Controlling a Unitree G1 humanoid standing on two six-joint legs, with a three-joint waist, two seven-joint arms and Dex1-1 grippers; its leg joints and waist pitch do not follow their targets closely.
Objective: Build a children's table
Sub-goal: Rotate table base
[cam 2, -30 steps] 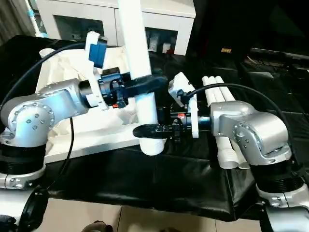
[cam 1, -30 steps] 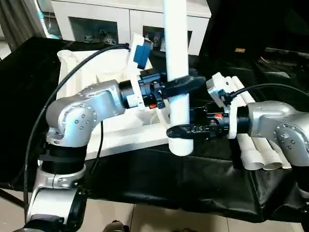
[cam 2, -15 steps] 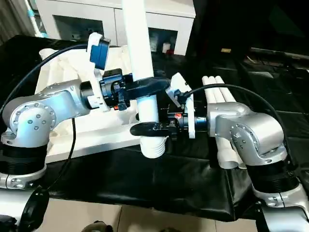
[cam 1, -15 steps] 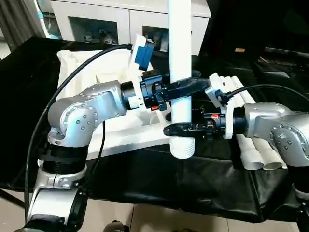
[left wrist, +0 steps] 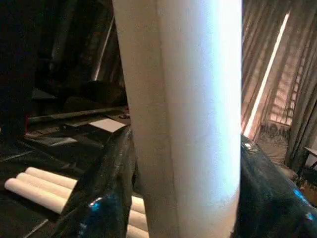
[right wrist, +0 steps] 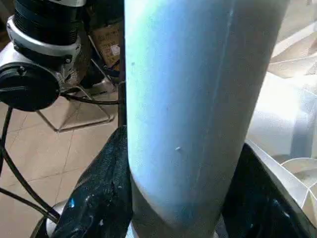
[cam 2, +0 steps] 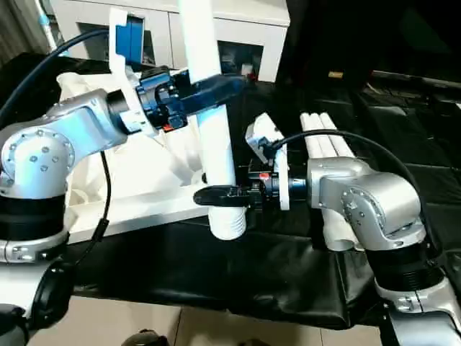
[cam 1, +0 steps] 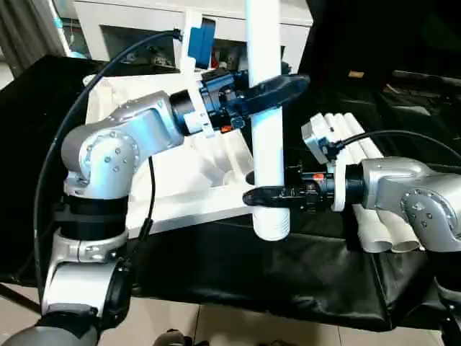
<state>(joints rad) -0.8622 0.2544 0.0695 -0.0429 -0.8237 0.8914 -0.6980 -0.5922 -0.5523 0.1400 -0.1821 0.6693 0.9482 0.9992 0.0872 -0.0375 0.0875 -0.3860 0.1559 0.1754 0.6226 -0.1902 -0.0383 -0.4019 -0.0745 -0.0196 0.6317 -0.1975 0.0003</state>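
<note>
A white leg is held upright in the air above the front edge of the black-covered table. It is pinched high up by the left hand and near its ribbed lower end by the right hand. The white tabletop lies underside up at 9 o'clock of the leg. Three more legs lie side by side at 3 o'clock. A white cabinet stands at 12 o'clock.

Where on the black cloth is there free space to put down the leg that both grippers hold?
Free: the black cloth strip along the near edge, between the table top and the spare legs. Crowded: around the held leg and the right side with the legs.
</note>
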